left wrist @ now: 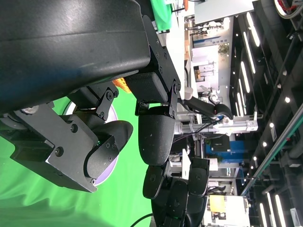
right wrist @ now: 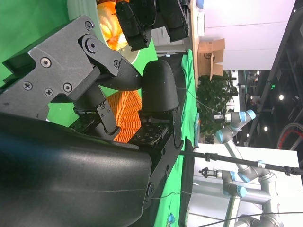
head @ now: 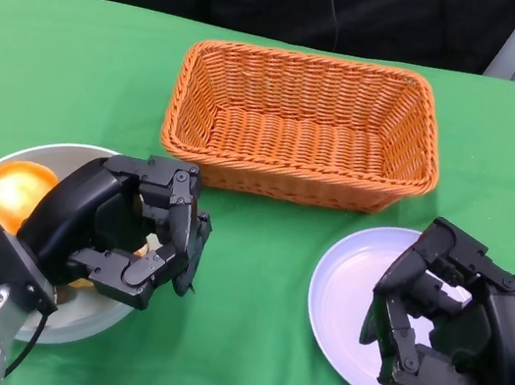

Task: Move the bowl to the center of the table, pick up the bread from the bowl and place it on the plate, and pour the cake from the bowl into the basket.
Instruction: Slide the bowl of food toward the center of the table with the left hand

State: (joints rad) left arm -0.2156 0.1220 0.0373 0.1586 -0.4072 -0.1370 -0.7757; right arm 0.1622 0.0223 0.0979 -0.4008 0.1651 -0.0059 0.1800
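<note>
Left hand (head: 131, 230) is hovering over the right edge of the bowl (head: 54, 155), fingers curled inward around a gap. It's not gripping the rim, just sitting above it; the left wrist view is showing the fingers against green cloth, the plate and the room beyond.

Right hand (head: 449, 321) is sitting over the right part of the plate (head: 347, 278), fingers bent but apart, nothing between them. Plate surface is showing through the gap, so that hand is holding nothing. The fingertips are not touching the plate.

Count:
- One bowl, grey-white, sitting at the near left of the table, well left of center.
- One round orange-brown bread (head: 18, 193) lying in the bowl's left part, also showing in the right wrist view (right wrist: 110, 21). A small patch of something pale is peeking out under the left hand; can't identify it as the cake.
- One plate, pale lilac, sitting near right, nothing on its visible part.
- One basket (head: 304, 126), orange wicker, rectangular, sitting at the far center, just behind the bowl and the plate, apart from both.
- One green tablecloth (head: 243, 330) covering the table.
</note>
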